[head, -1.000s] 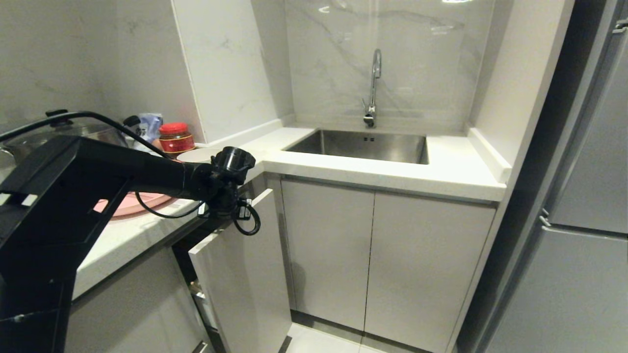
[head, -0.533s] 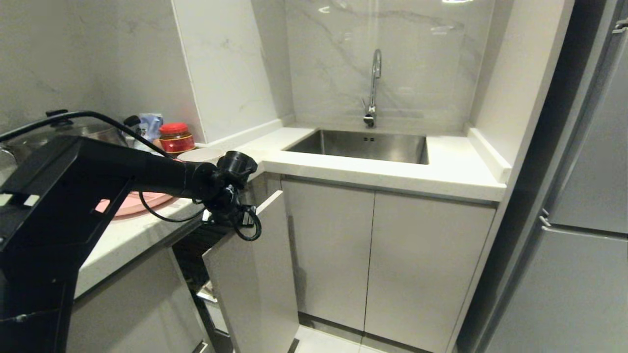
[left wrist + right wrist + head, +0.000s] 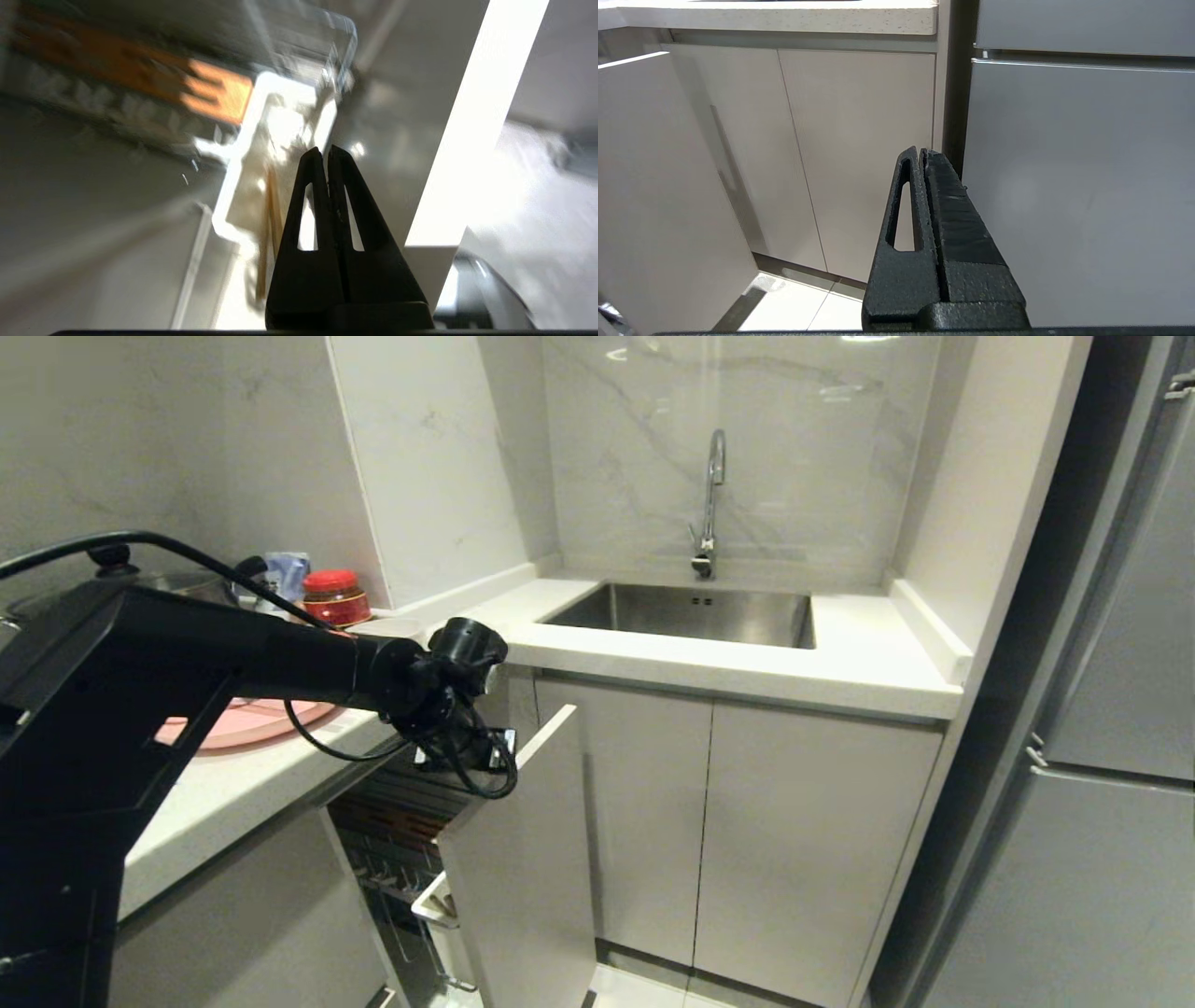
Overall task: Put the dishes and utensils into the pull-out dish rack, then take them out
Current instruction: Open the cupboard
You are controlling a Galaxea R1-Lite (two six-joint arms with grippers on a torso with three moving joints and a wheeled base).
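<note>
Only the left wrist view shows the left pincer point(image 3: 325, 151) closed and empty above the white caddy point(image 3: 261, 154).

Around you: a small kitchen corner in white and grey.

In front of you the steel sink point(image 3: 691, 614) is set into the white surface point(image 3: 747, 663), and a chrome tap point(image 3: 709, 504) stands behind it against the marble wall point(image 3: 747, 448). Under the sink you see two closed pale cabinet doors point(image 3: 719, 840). At your far left, on the surface near the corner, a jar with a red lid point(image 3: 331, 597) stands just beside a bluish packet point(image 3: 285, 574), and the glass lid of a steel pot point(image 3: 177, 583) shows next to them. On your right a tall grey fridge point(image 3: 1111, 756) fills the side. The floor point(image 3: 635, 989) below has light tiles.
</note>
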